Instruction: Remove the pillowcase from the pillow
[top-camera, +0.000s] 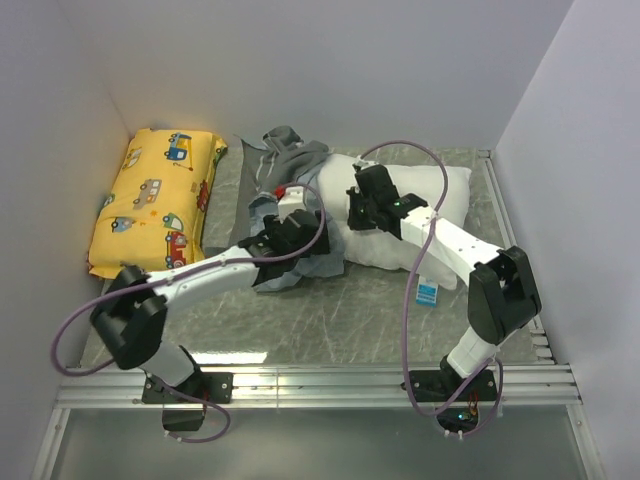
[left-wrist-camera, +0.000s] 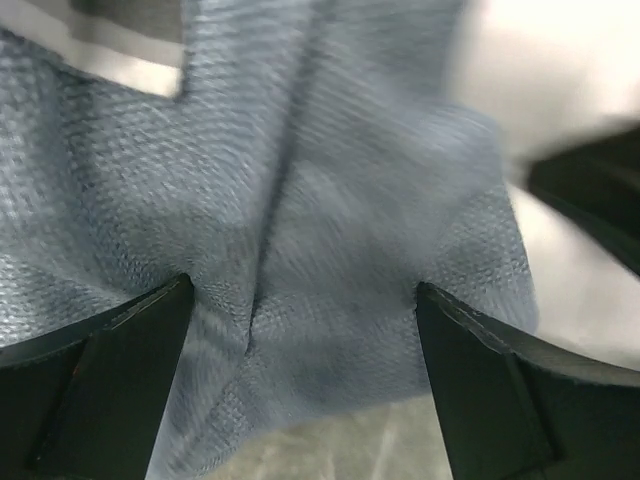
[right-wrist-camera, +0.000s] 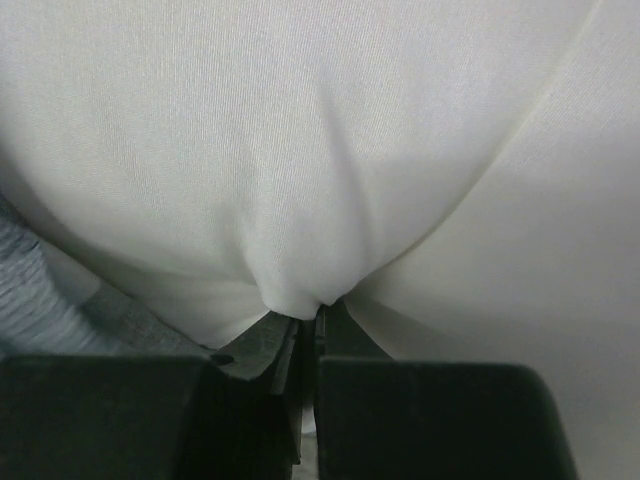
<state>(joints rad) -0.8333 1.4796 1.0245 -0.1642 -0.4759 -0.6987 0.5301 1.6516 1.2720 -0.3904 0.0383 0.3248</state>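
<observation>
Right wrist: pillow (right-wrist-camera: 320, 150) pinched by right end effector (right-wrist-camera: 318, 322); left end effector (left-wrist-camera: 300, 335) spread wide over pillowcase (left-wrist-camera: 340, 190); a thick fold should be gripped.

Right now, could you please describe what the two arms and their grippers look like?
The left arm and right arm are white tubes with bulky black joints and black bases. A loose purple cable runs along each. The left gripper and right gripper have flat, matte black fingers.
</observation>
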